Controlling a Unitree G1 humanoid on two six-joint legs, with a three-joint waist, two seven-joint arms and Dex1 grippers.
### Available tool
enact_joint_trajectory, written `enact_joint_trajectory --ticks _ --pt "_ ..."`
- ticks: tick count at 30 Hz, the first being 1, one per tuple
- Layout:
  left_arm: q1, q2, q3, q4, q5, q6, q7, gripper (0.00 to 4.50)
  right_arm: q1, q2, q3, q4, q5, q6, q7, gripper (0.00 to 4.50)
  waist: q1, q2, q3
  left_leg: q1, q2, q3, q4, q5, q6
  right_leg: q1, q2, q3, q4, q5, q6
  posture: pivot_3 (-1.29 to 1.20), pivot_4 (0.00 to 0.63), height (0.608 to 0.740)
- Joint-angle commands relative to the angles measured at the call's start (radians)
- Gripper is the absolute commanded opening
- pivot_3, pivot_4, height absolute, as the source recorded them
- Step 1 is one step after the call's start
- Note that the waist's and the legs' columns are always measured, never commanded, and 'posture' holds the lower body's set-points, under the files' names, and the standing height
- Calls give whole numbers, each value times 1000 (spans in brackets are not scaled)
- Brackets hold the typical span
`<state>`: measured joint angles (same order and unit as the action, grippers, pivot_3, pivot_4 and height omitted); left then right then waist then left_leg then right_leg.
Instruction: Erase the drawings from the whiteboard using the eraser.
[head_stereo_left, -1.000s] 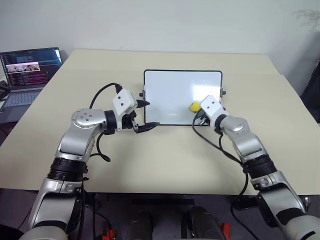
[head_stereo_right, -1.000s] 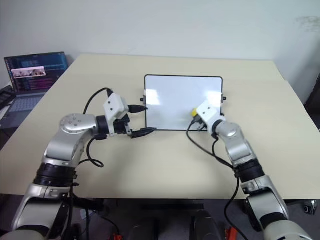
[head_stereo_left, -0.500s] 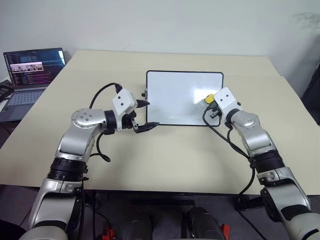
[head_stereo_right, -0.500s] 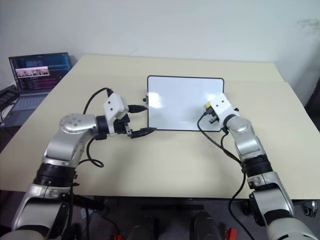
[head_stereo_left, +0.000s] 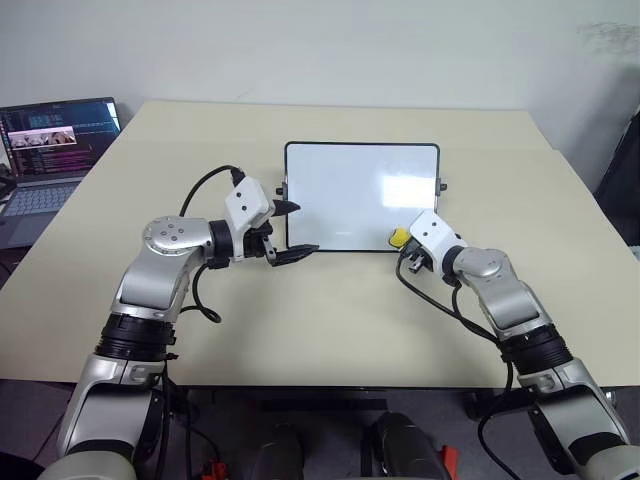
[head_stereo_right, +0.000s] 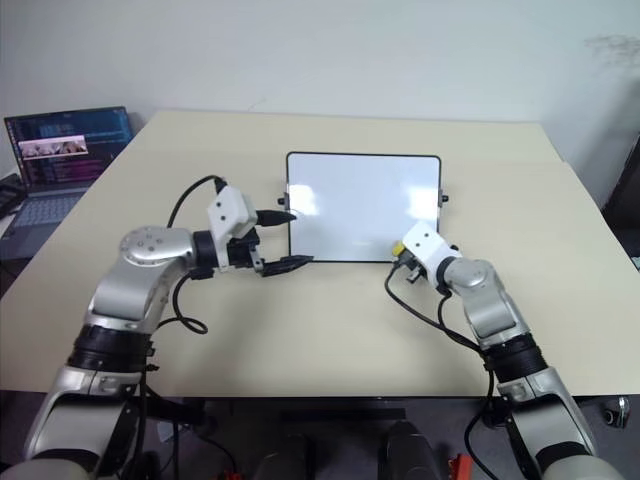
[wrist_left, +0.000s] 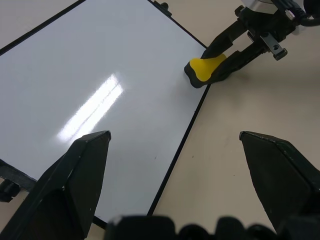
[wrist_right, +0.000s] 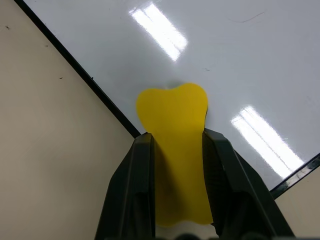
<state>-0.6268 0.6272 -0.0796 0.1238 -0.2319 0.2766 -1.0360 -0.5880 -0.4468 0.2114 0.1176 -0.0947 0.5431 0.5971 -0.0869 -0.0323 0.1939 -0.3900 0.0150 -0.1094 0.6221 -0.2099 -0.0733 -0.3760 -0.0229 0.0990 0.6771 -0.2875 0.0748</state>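
The whiteboard (head_stereo_left: 340, 190) lies flat at the middle of the beige table, its surface white with glare patches. There are no drawings in view; a faint thin stroke (wrist_right: 245, 19) is the only mark on the board. My right gripper (head_stereo_left: 402, 240) is shut on the yellow eraser (wrist_right: 172, 107), whose tip rests at the board's near right corner, over the black frame. My left gripper (head_stereo_left: 297, 228) stands open at the board's near left corner, with nothing between its fingers (wrist_left: 75, 185). The eraser (wrist_left: 205, 70) also shows in the left wrist view.
An open laptop (head_stereo_left: 50, 150) sits at the far left, beside the table. Black cables loop off both wrists over the tabletop. Bare table (head_stereo_left: 330, 310) lies between the board and the near edge.
My right gripper drew back with the eraser from the board's right side to its near right corner. The left gripper stayed put. The camera shifted slightly.
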Motion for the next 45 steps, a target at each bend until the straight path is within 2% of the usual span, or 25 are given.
enact_joint_trajectory --ticks 1,5,8,14,20,30,31,45 --pt "-35 -17 17 -36 -38 6 -12 4500 -25 -60 -111 -175 109 130 89 962 4 3 2 -6 0 0 0 0 0 -5 0 0 0 2 3 0 150 740" --pt "-39 -104 -21 -107 -105 53 -30 4500 -92 -184 -323 -355 304 343 182 962 15 9 7 -19 -2 -2 1 0 -1 -17 -2 -2 1 4 1 0 150 740" --pt "-51 -189 -79 -131 -114 77 -33 4500 -89 -280 -415 -345 341 414 179 962 37 9 7 -28 -2 -3 1 -1 -1 -24 -3 -4 -2 5 0 0 150 740" --pt "-108 -319 -192 -59 -70 78 -49 4500 -10 -400 -451 -185 272 495 59 962 52 8 7 -29 -3 -1 0 -3 -1 -24 -3 -3 -5 3 0 0 150 740" --pt "-129 -390 -274 43 13 -13 -47 4500 70 -428 -444 -64 271 592 17 962 38 11 8 -27 -3 1 0 -3 -1 -25 -3 -1 -3 3 0 0 150 740" --pt "-98 -402 -284 7 11 -4 -58 4500 27 -435 -443 106 286 588 -10 962 30 12 8 -27 -3 1 2 -3 -1 -24 -3 0 -1 3 0 0 150 740" --pt "-93 -400 -286 2 10 -2 -59 4500 21 -433 -440 116 285 587 -11 1312 30 12 8 -27 -3 1 2 -3 -1 -24 -3 0 -1 3 0 0 150 740" --pt "-86 -381 -263 -9 5 11 -48 4500 -15 -416 -451 157 300 563 -26 1312 30 12 8 -27 -3 1 2 -3 -1 -24 -3 -1 0 3 0 0 150 740"
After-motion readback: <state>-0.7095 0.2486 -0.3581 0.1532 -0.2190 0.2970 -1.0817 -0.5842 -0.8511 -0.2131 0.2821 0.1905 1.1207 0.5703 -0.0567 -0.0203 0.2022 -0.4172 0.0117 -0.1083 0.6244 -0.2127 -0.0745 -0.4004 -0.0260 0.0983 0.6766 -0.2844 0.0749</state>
